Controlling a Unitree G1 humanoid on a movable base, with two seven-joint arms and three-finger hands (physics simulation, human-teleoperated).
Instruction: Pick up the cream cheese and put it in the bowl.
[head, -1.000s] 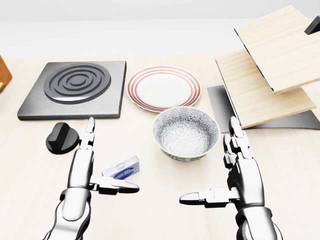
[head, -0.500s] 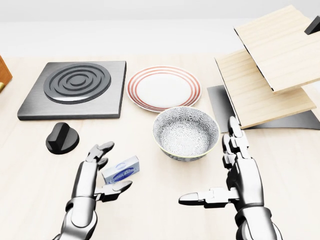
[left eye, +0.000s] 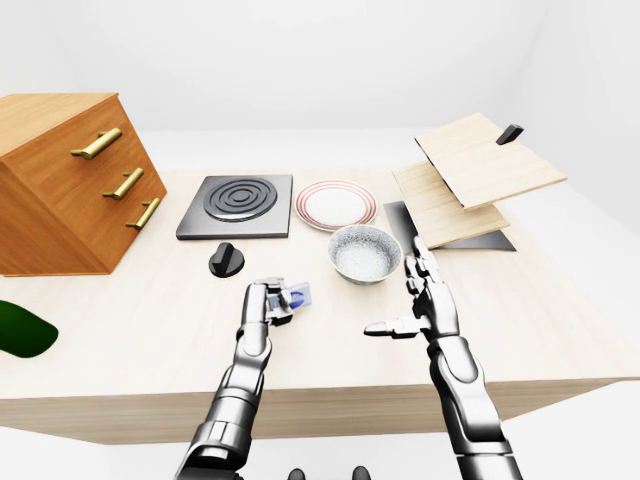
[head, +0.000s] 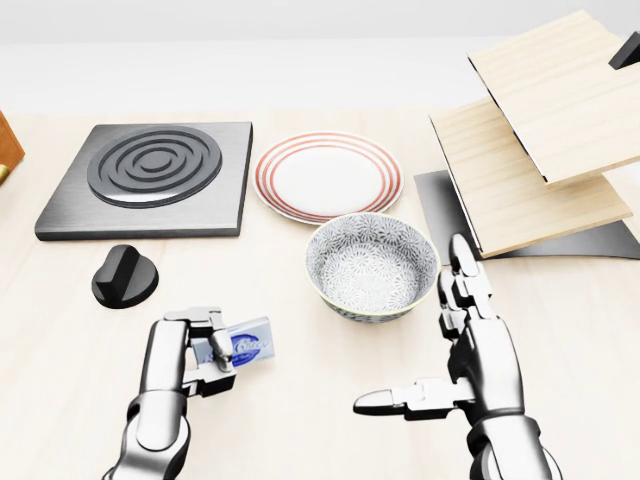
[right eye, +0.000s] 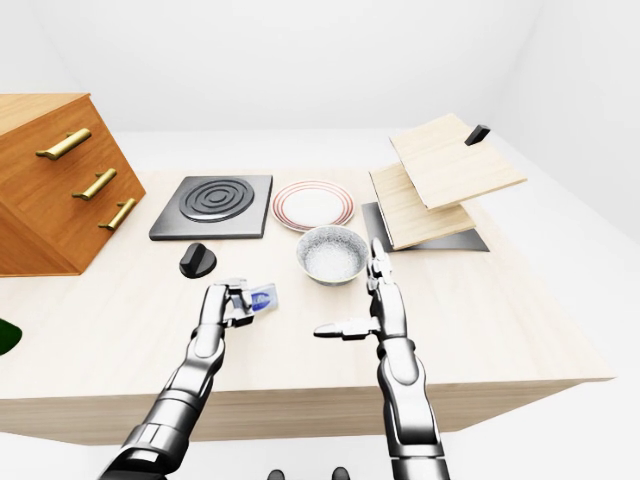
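Patterned bowl (head: 372, 265): empty | cream cheese (head: 243, 343): gripped in left hand (head: 195, 350)

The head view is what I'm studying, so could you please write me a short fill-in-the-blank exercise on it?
1. The left hand is shut on the ____.
2. The right hand is ____, holding nothing.
3. The bowl holds ____.
4. Above the bowl in this view lies a red-rimmed ____.

Missing words: cream cheese; open; nothing; plate.
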